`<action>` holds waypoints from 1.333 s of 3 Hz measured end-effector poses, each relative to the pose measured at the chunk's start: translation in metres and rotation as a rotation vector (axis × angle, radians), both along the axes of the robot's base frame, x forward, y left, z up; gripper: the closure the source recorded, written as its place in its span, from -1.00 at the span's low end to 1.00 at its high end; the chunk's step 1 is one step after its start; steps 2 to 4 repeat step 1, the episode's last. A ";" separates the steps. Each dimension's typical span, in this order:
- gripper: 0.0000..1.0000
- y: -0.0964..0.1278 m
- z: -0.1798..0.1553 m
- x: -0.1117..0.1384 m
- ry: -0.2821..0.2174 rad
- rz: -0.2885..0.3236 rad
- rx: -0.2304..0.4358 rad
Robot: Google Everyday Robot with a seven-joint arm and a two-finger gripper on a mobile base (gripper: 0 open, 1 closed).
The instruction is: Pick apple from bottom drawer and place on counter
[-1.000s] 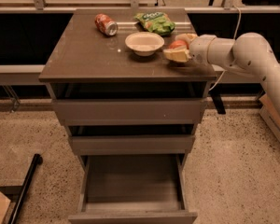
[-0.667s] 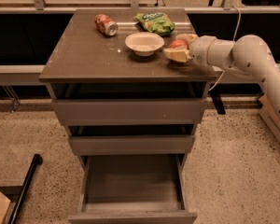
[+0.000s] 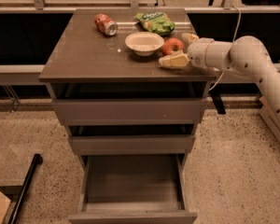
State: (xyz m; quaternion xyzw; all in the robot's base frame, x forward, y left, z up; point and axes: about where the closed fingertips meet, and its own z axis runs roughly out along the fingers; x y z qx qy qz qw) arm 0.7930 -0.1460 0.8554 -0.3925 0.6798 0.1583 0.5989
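The small red apple [image 3: 172, 45] rests on the counter [image 3: 84, 50], just right of the white bowl. My gripper [image 3: 174, 50] reaches in from the right at counter height, with one pale finger [image 3: 175, 60] in front of the apple and the other behind it. The fingers stand apart, and the near one is clear of the apple. The bottom drawer [image 3: 133, 217] is pulled fully out below, and I see nothing inside it.
A white bowl [image 3: 144, 43], a red-orange soda can [image 3: 105, 24] lying on its side and a green snack bag [image 3: 155, 22] sit on the counter. The two upper drawers are partly open. A black bar [image 3: 25, 183] lies on the floor at the lower left.
The near finger has moved away from the apple toward the counter's front edge, so more of the apple shows. The apple now sits free on the counter.
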 end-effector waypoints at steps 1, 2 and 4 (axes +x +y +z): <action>-1.00 0.000 0.000 0.000 0.000 0.000 0.000; -1.00 0.000 0.000 0.000 0.000 0.000 0.000; -1.00 0.000 0.000 0.000 0.000 0.000 0.000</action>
